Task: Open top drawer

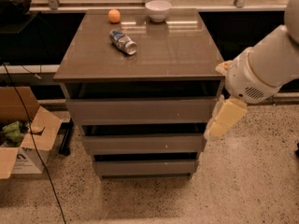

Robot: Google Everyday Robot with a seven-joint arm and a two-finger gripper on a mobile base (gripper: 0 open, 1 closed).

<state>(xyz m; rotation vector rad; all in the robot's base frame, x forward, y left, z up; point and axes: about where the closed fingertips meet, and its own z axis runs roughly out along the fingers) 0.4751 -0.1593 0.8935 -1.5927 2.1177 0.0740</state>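
The top drawer (142, 110) is the widest of three plain grey-brown, handleless fronts under the glossy cabinet top (177, 55). It stands flush, with a dark gap above it. Two narrower drawer fronts sit below it. My gripper (223, 120), cream-coloured on a white arm, hangs at the cabinet's right side. It is level with the right end of the top drawer front and overlaps its edge in the view.
On the cabinet top lie a crushed can (123, 41), an orange (114, 16) and a white bowl (158, 9). An open cardboard box (25, 139) and a black cable (32, 143) are on the speckled floor at the left. A dark ledge runs behind.
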